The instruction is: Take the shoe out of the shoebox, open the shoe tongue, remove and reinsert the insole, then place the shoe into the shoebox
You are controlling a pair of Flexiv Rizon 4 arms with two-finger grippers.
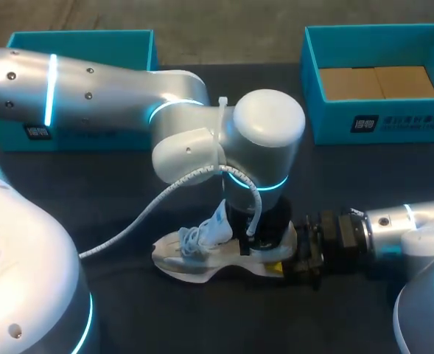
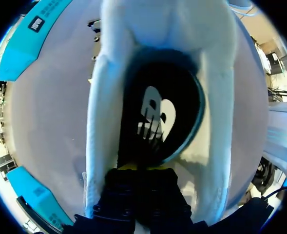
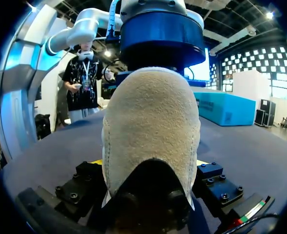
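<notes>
While right tool (image 3: 149,165) clamps its heel (image 3: 150,97), shoe (image 1: 194,254) lies toe-left. Left tool (image 2: 138,171) sits over insole (image 2: 158,117); jaws nearly shut.

Tight around the shoe (image 1: 191,258)
Left arm (image 1: 194,144) overhead, right gripper (image 1: 279,267) at the heel; table (image 1: 172,317) open near-left.

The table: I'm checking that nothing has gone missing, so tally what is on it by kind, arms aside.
Teal open-topped boxes: 2
White lace-up shoe: 1
Black insole with a white mark, lying inside the shoe: 1
Total: 4
</notes>
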